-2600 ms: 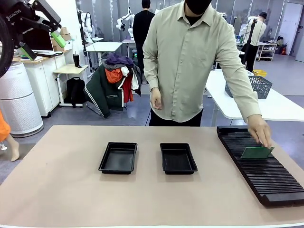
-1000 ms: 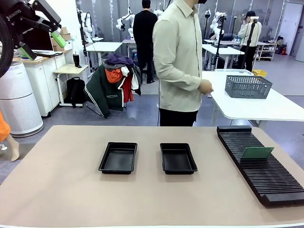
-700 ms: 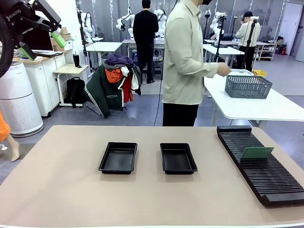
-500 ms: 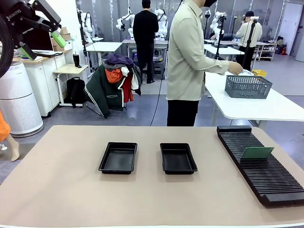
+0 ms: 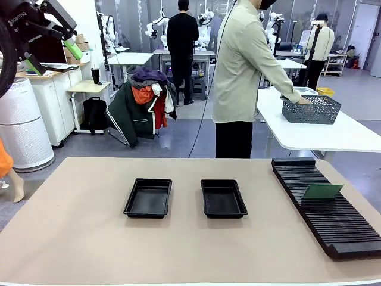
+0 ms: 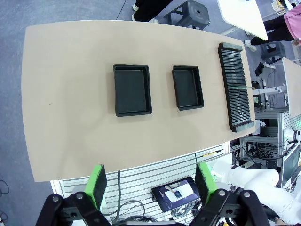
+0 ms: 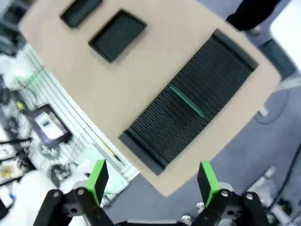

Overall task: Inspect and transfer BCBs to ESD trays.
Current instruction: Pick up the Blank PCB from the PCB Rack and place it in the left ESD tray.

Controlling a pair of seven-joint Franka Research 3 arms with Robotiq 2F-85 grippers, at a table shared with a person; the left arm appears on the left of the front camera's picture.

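Note:
Two black ESD trays (image 5: 147,198) (image 5: 223,198) lie side by side in the middle of the table, nothing inside either. One green BCB (image 5: 321,191) stands on edge in a slot of the black rack (image 5: 333,223) at the right. My left gripper (image 5: 53,56) hangs high at the upper left, open. From above, my left gripper (image 6: 151,183) looks down on both ESD trays (image 6: 132,89) (image 6: 187,87). My right gripper (image 7: 153,181) is open high over the rack (image 7: 207,84), where the BCB (image 7: 186,101) appears as a thin green line.
The person stands at the far side, turned to a white side table (image 5: 333,134), one hand in a grey mesh basket (image 5: 311,109). The rack runs along the table's right edge. Bare tabletop (image 5: 77,238) surrounds the trays.
The person let go of the green board in the rack, turned away from my table and reached into the grey basket. My left gripper has not moved; my right gripper has come down a little and turned.

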